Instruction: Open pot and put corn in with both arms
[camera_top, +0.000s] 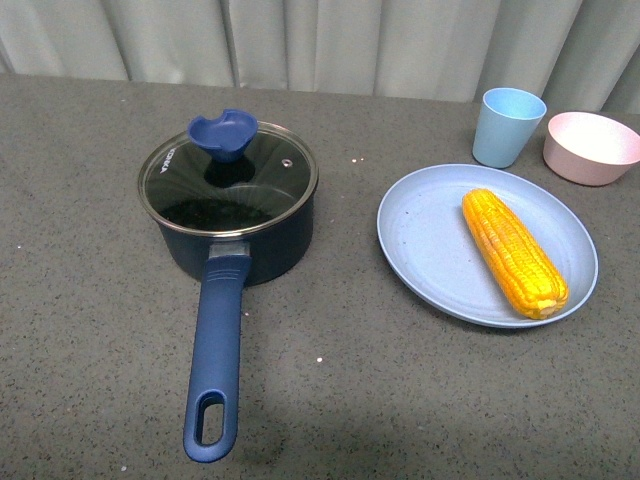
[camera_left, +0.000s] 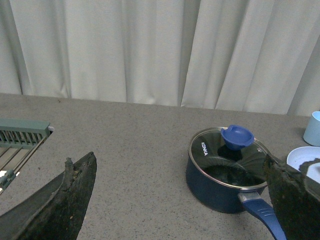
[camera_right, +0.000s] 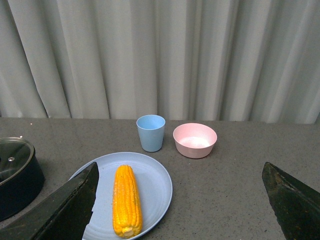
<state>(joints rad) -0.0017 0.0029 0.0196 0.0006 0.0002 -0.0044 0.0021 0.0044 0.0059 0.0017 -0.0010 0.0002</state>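
Note:
The navy-blue pot (camera_top: 240, 235) stands left of centre on the grey table, closed by a glass lid (camera_top: 228, 180) with a blue knob (camera_top: 223, 133); its long handle (camera_top: 214, 370) points toward me. The corn (camera_top: 513, 252) lies on a light blue plate (camera_top: 420, 245) at the right. Neither arm shows in the front view. My left gripper (camera_left: 182, 200) is open and empty, well back from the pot (camera_left: 215, 187). My right gripper (camera_right: 182, 200) is open and empty, short of the corn (camera_right: 127, 200) on its plate (camera_right: 157, 187).
A light blue cup (camera_top: 507, 126) and a pink bowl (camera_top: 590, 147) stand behind the plate. A grey curtain hangs along the table's far edge. A green rack (camera_left: 22, 134) shows at the side in the left wrist view.

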